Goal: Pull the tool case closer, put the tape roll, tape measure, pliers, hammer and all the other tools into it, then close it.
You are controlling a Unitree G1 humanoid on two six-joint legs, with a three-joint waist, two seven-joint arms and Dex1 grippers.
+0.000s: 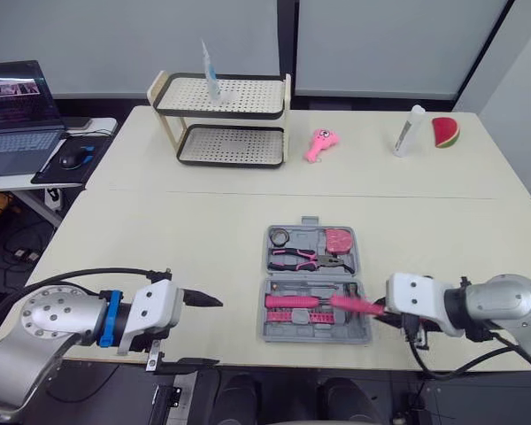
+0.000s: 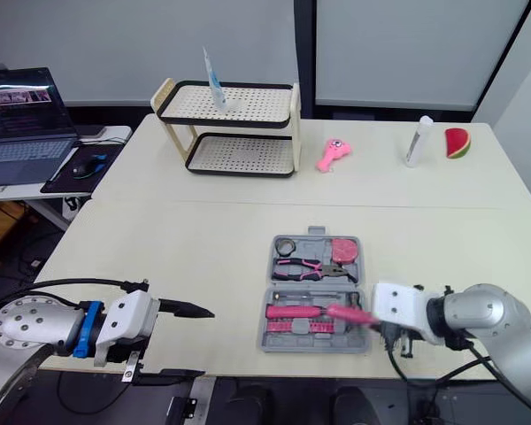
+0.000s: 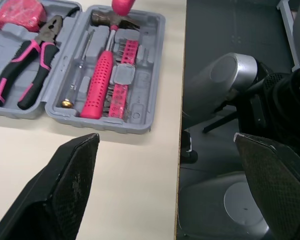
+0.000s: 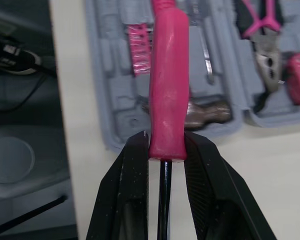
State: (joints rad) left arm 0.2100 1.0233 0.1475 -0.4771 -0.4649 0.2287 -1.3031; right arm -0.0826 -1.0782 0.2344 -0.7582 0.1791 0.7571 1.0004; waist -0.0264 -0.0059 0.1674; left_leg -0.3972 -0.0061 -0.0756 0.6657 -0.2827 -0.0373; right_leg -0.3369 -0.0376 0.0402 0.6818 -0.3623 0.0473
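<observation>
Case (image 1: pixel 273 334): grey, open flat on the cream counter (image 1: pixel 177 239), near the front edge, between the two arms. Rack (image 1: pixel 230 146): two perforated shelves, at the far side of the counter, a white tube (image 1: pixel 211 73) upright on the top shelf. Laptop (image 1: pixel 13 115): open, on a side desk to the far left. Left end effector (image 1: pixel 218 332): fingers spread wide, empty, over the front edge left of the case and apart from it. Right end effector (image 4: pixel 166 142): fingers closed on the pink handle of a screwdriver (image 4: pixel 167 75), handle reaching out over the case's near half, dark shaft running back between the fingers. Hammer (image 3: pixel 97 85): pink grip, seated in the near half beside a strip of pink bits (image 1: pixel 296 315). Pliers (image 1: pixel 301 259): pink and black, in the far half. Tape measure (image 1: pixel 338 241): pink, far-right pocket. Tape roll (image 1: pixel 279 235): black ring, far-left pocket. Far right of the counter: pink toy (image 1: pixel 319 143), white bottle (image 1: pixel 409 131), watermelon slice (image 1: pixel 445 131).
</observation>
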